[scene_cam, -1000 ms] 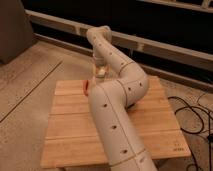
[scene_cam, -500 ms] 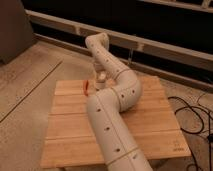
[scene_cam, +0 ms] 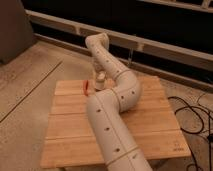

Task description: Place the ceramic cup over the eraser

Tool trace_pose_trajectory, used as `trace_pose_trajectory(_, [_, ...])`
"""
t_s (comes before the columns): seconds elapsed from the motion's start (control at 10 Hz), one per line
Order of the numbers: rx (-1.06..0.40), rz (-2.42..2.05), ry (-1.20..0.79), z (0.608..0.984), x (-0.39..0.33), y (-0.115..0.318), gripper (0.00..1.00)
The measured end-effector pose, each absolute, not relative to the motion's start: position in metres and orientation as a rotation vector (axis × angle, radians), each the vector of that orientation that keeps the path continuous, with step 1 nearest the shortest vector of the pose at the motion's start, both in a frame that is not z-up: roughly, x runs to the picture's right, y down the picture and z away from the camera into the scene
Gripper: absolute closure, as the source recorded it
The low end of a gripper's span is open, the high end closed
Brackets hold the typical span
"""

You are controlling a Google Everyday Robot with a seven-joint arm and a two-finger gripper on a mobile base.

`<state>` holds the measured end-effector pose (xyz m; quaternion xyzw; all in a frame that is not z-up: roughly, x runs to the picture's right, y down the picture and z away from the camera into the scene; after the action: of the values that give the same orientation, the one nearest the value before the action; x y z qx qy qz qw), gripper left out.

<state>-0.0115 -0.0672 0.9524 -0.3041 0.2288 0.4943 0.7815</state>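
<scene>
One Cup Under the Gripper, Eraser Just Beside It

One white arm [scene_cam: 111,131] rises from the bottom edge of the view and crosses the wooden table [scene_cam: 65,145]. It bends at an elbow over the table's right-middle part and runs back toward the far left, where its last link turns downward. The gripper [scene_cam: 99,72] hangs at the end of that link, over the far-left part of the tabletop, pointing down.

Directly beneath it is the ceramic cup [scene_cam: 100,82], a small cream-white round shape at or just above the boards. The gripper's tip meets the top of the cup, but whether it is gripping the cup or only poised over it cannot be told.

The eraser [scene_cam: 86,88], a slim red-orange block, lies on the table just beside the cup, to the cup's left as the camera sees it and slightly nearer the camera. The cup is not over the eraser. The two are close, but they do not touch.

Dark cables [scene_cam: 192,112] loop on the floor [scene_cam: 25,85] to the right of the table. A pale ledge [scene_cam: 165,47] runs along the dark wall behind.
</scene>
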Motion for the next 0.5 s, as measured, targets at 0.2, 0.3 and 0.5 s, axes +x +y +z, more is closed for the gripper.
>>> trace_pose_trajectory(0.2, [-0.657,1.067,0.494,0.9524,-0.0116,-0.0672,0.51])
trace_pose_trajectory(0.3, [-0.657,1.067,0.494,0.9524,-0.0116,-0.0671,0.41])
trace_pose_trajectory(0.5, [-0.657,1.067,0.495,0.9525,-0.0115,-0.0670,0.23])
